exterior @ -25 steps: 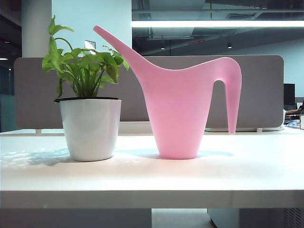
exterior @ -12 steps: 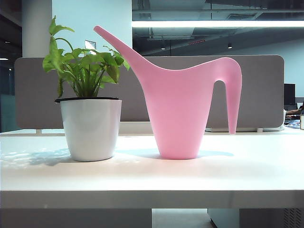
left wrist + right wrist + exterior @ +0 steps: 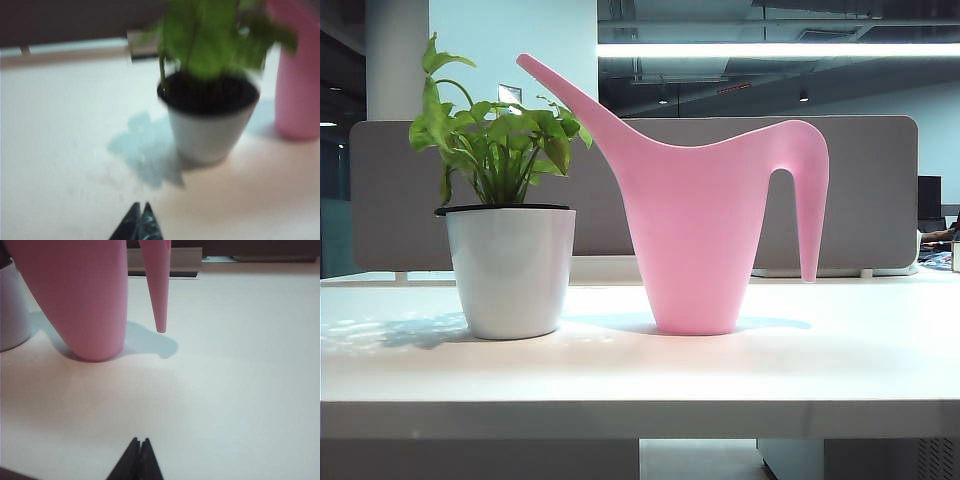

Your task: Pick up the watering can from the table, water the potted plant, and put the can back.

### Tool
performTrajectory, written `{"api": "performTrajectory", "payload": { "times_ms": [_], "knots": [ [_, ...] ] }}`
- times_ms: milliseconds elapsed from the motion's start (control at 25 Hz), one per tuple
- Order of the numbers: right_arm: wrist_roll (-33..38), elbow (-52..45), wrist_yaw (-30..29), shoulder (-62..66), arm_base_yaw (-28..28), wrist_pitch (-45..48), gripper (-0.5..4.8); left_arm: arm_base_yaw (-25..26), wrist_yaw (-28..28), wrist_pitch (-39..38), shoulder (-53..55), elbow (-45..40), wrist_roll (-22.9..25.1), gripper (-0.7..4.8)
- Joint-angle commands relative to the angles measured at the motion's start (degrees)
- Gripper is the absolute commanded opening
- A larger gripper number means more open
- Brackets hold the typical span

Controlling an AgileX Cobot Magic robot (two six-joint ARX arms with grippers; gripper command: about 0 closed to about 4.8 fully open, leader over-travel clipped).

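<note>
One watering can (image 3: 695, 230), one potted plant (image 3: 510, 270), two end effectors: left (image 3: 140, 212), right (image 3: 139, 447).

Blurred potted plant (image 3: 210, 117) beside watering can (image 3: 299, 75), left tool (image 3: 141, 210) closed, apart on table (image 3: 65, 150).

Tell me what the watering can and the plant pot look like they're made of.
The watering can looks like smooth pink plastic: one seamless moulded piece, evenly coloured, with a soft sheen. The pot of the potted plant is smooth, matte white with a thin black rim; it could be plastic or glazed ceramic, which the look leaves open.
</note>
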Motion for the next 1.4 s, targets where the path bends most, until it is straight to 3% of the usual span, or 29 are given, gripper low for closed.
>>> {"api": "performTrajectory", "payload": {
  "times_ms": [40,320,601,1401],
  "knots": [
    [0.1,0.1,-0.1,-0.1,0.0,0.2,-0.01,0.1,-0.4,3.3,-4.4,-5.6,-0.8,0.03],
    [0.1,0.1,-0.1,0.0,0.0,0.2,-0.01,0.3,-3.9,7.9,-12.3,-15.0,-1.1,0.03],
    [0.1,0.1,0.1,-0.1,-0.1,0.2,-0.01,7.2,-2.3,8.3,-12.3,-20.3,-3.9,0.03],
    [0.1,0.1,0.1,-0.1,-0.1,0.2,-0.01,7.6,-2.5,9.7,-12.3,-21.0,-3.3,0.03]
  ]
}}
